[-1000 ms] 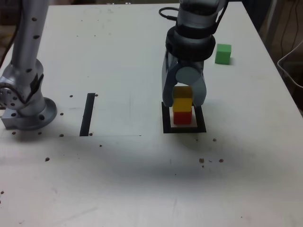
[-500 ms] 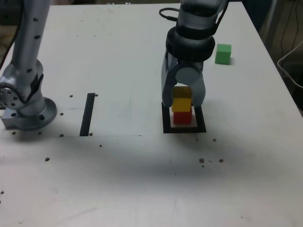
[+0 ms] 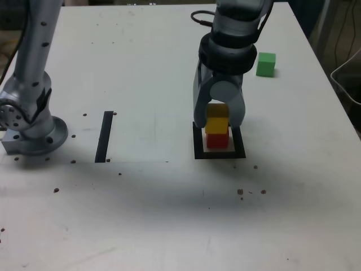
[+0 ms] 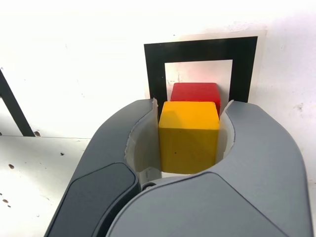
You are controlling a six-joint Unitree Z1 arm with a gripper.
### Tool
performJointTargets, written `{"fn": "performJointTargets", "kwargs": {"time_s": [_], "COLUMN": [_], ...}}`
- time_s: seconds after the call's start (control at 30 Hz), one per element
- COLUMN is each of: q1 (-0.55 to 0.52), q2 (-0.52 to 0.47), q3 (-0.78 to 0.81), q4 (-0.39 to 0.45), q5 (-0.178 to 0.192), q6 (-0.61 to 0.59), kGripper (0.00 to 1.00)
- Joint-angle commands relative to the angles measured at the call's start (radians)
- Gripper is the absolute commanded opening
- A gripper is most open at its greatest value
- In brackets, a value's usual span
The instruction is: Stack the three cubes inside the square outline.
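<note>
1. Nothing I can see differs from a second ago in the exterior view: the claw (image 3: 219,116) stands in the same spot at centre right, and the cubes lie as they did.
2. At centre right of the exterior view the square outline (image 3: 198,151) lies flat on the white bench (image 3: 169,214), its sides running square to the frame edges.
3. The red cube (image 3: 217,140) sits inside the outline's white centre, faces square to the border.
4. The yellow cube (image 3: 216,125) rests on top of the red one, edges lined up with it; the pair stands upright.
5. The claw points down over the stack, clenched on the yellow cube; in the wrist view both grey jaws press its side faces (image 4: 189,136), though whether they have eased slightly is hard to tell.
6. A straight black strip (image 3: 105,135) lies at centre left, long axis running toward the far edge.
7. The green cube (image 3: 265,64) sits alone at upper right, well apart from the outline.
8. No writing or labels are legible.
</note>
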Motion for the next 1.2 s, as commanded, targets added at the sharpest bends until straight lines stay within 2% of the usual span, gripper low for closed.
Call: {"fn": "performJointTargets", "kwargs": {"time_s": [0.0, 0.13, 0.27, 0.37, 0.67, 1.17], "q1": [0.002, 0.002, 0.002, 0.002, 0.002, 0.002], "q2": [0.006, 0.005, 0.004, 0.003, -0.007, -0.020], "q3": [-0.002, 0.001, 0.009, 0.011, 0.008, 0.001], "q4": [-0.008, -0.014, -0.015, -0.011, -0.005, 0.023], "q5": [0.002, 0.004, 0.008, 0.011, 0.022, 0.014], "q6": [0.005, 0.010, 0.012, 0.012, 0.012, 0.014], "kGripper": [0.50, 0.61, 0.88, 0.99, 0.99, 0.99]}}
